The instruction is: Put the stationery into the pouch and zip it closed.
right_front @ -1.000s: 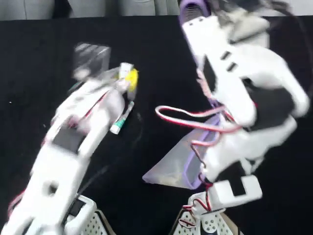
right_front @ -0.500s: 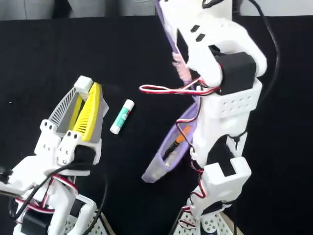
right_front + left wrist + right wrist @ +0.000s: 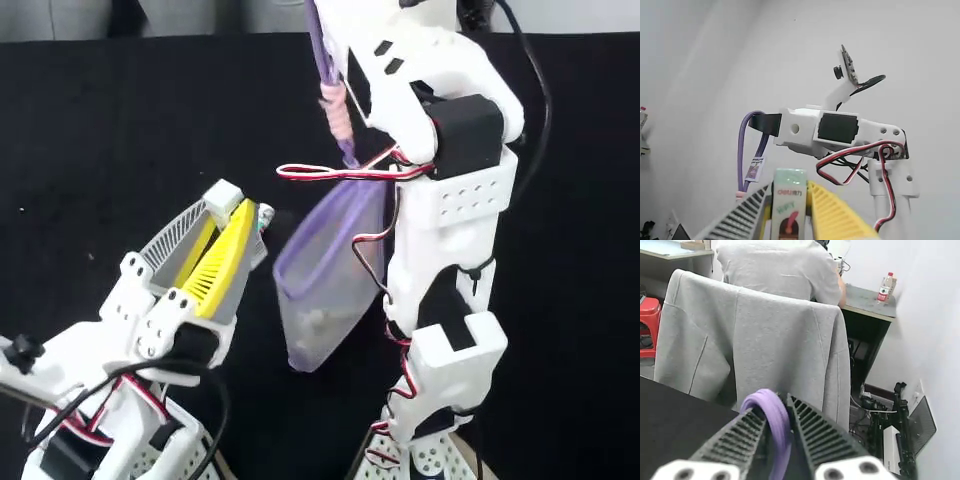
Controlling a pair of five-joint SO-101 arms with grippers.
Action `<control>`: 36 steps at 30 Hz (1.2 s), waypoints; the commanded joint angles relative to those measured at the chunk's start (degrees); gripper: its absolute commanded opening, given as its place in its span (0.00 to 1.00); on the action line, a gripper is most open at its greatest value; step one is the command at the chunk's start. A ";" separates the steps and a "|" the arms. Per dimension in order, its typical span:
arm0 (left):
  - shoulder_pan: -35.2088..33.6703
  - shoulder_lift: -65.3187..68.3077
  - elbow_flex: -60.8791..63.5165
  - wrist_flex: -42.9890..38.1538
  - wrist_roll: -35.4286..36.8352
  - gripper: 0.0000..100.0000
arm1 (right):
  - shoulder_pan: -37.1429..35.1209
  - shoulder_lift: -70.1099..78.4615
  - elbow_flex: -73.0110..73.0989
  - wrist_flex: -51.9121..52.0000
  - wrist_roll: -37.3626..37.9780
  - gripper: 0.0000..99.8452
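Right end effector (image 3: 774, 406) is clamped on the purple strap (image 3: 776, 432) of the pouch (image 3: 325, 285), which hangs from it over the table (image 3: 120, 120). Left end effector (image 3: 788, 186) is closed around an eraser, raised just beside the pouch.

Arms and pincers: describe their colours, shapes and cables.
Both arms are blocky white plastic with black motor blocks. The right arm trails a looping red-and-white cable. The left arm carries red and black wires. The left pincer has one grey and one yellow ribbed finger; the right pincer has two black ribbed fingers.
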 commanded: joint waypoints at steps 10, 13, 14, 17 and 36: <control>8.84 -0.26 13.49 -14.77 -9.41 0.03 | -0.44 -0.75 -0.40 0.97 -0.09 0.01; 8.13 -0.35 11.91 -15.03 -11.78 0.03 | 0.79 -0.75 -0.48 1.85 0.00 0.01; 6.73 -0.35 10.33 -15.03 -11.87 0.03 | 1.05 -0.75 -1.01 2.37 0.09 0.01; -0.04 -0.35 5.76 -15.03 -11.60 0.03 | 0.79 -1.63 -4.88 7.12 3.34 0.01; -24.31 7.12 4.97 -18.90 14.15 0.03 | -2.64 -5.67 -22.29 22.95 4.92 0.01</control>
